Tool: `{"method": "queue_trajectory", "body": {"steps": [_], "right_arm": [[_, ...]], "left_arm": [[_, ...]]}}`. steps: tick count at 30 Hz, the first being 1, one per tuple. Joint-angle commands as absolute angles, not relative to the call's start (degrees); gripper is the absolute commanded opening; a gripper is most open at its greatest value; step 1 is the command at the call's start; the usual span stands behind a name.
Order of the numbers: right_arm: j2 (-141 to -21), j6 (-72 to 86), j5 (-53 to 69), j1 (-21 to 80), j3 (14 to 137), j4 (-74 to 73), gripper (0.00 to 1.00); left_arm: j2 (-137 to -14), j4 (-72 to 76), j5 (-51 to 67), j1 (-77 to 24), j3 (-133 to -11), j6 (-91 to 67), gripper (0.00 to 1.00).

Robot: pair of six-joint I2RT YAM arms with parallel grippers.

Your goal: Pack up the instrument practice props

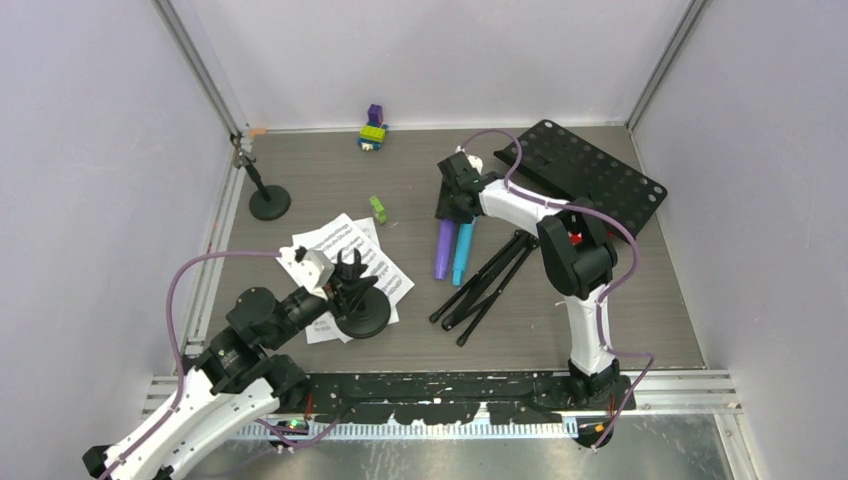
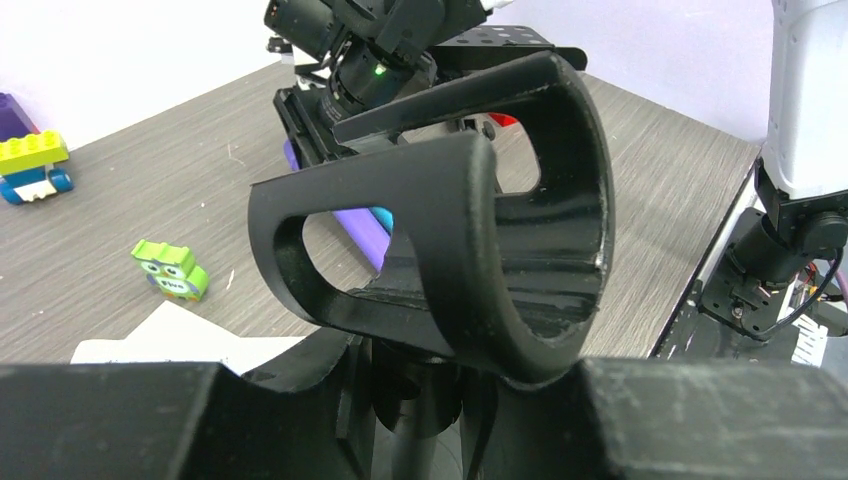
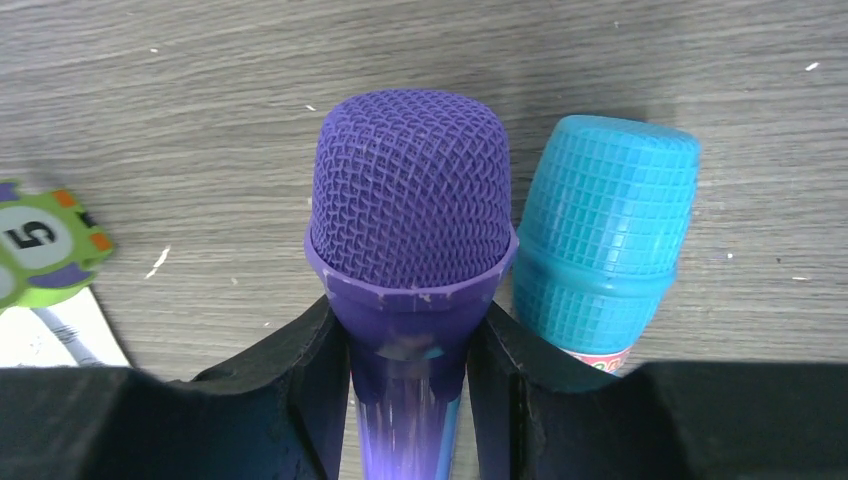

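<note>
Between jaws of right tool (image 3: 408,345), purple microphone (image 3: 410,200) clamped; left tool (image 2: 440,405) clamps mic holder (image 2: 480,230).

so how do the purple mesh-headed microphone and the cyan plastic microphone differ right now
The purple mesh-headed microphone sits gripped in the right gripper; the cyan plastic microphone lies free just outside it. The purple head is rounded mesh; the cyan head is a flatter moulded grid. Both lie side by side on the wood-grain table.
</note>
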State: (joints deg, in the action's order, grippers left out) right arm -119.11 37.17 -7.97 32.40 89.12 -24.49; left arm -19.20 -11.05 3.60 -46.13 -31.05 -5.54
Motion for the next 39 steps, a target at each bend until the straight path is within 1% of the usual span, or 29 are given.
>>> {"method": "queue_trajectory", "body": {"steps": [1, 3, 6, 8, 11, 16, 18, 20, 23, 27, 39], "right_arm": [[-119.1, 35.5, -12.0, 32.4, 91.8, -24.6, 0.12], [-119.4, 35.1, -12.2, 32.4, 92.0, -25.1, 0.18], [-120.0, 34.7, -12.5, 32.4, 92.5, -25.9, 0.32], [-120.5, 34.4, -12.5, 32.4, 92.9, -26.6, 0.38], [-121.9, 33.5, -12.5, 32.4, 93.8, -27.7, 0.42], [-124.2, 32.4, -12.1, 32.4, 95.3, -29.6, 0.44], [-124.9, 32.0, -12.2, 32.4, 95.7, -30.4, 0.47], [-125.3, 31.8, -12.5, 32.4, 95.6, -30.8, 0.52], [-125.3, 31.7, -12.6, 32.4, 95.1, -30.7, 0.62], [-124.7, 31.6, -12.7, 32.4, 94.9, -30.6, 0.71], [-120.3, 31.0, -11.6, 32.4, 95.3, -30.6, 0.72]], "left_arm": [[-17.2, -6.8, 2.1, -46.3, -33.9, -5.9, 0.00], [-17.1, -6.8, 2.0, -46.3, -33.8, -6.1, 0.00], [-17.1, -6.9, 1.9, -46.3, -33.8, -6.2, 0.00], [-17.1, -6.9, 1.9, -46.4, -33.8, -6.3, 0.00], [-17.1, -7.0, 1.8, -46.3, -33.8, -6.4, 0.00], [-16.7, -7.2, 1.6, -46.3, -33.4, -6.9, 0.00], [-16.4, -7.2, 1.6, -46.4, -33.1, -7.1, 0.00], [-16.1, -7.4, 1.4, -46.4, -33.1, -7.3, 0.00], [-15.8, -7.8, 1.1, -46.3, -33.2, -7.3, 0.00], [-15.6, -7.9, 0.8, -46.3, -33.1, -7.4, 0.00], [-16.3, -7.6, 1.0, -46.3, -33.1, -7.9, 0.00]]}}
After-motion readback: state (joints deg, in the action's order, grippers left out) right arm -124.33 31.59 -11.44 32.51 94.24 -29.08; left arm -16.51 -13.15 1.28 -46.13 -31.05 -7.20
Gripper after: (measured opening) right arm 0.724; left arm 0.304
